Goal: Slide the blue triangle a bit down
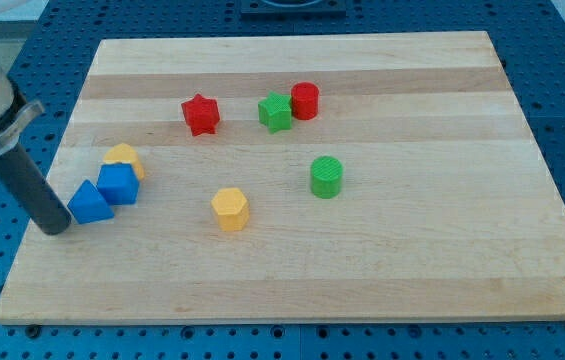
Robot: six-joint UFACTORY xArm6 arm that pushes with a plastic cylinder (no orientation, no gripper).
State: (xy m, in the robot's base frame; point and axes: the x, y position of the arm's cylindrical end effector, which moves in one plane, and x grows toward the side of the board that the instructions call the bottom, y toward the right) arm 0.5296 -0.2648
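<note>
The blue triangle [88, 202] lies near the left edge of the wooden board [382, 270]. It touches a blue cube [118, 184] on its upper right. A yellow block [124, 158] sits just behind the cube, touching it. My tip [55, 227] rests on the board just to the left of the blue triangle and slightly below it, very close to it or touching it. The dark rod slants up to the view's upper left.
A red star [200, 114], a green star [275, 111] and a red cylinder [305, 100] stand in the upper middle. A green cylinder [326, 176] and a yellow hexagon [230, 209] are in the middle. The board's left edge is close to my tip.
</note>
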